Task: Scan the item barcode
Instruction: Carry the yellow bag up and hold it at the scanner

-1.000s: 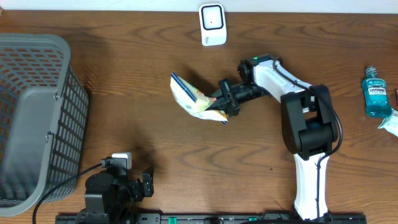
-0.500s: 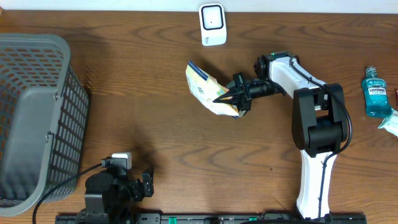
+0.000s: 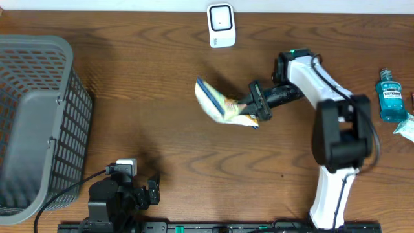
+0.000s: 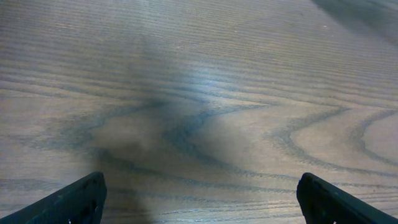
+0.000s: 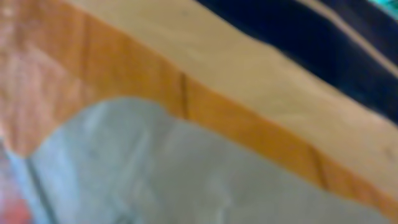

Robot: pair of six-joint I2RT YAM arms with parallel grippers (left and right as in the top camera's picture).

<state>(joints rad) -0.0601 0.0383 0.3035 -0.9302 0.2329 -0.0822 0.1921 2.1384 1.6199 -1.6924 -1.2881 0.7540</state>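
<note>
pouch (image 3: 223,107), crinkled packet, yellow and white with a blue edge.
location: centre of the overhead view, below the white scanner (image 3: 220,24) at top centre and apart from it.
hold: right jaws pressed together on its lower-right end; it seems lifted off the desk (image 3: 162,149), probably so a printed face can be turned toward the scanner.
long axis: upper left to lower right, free blue end pointing upper left.
barcode: not discernible.
left jaws: spread wide, empty, low over bare desk at lower left.
</note>
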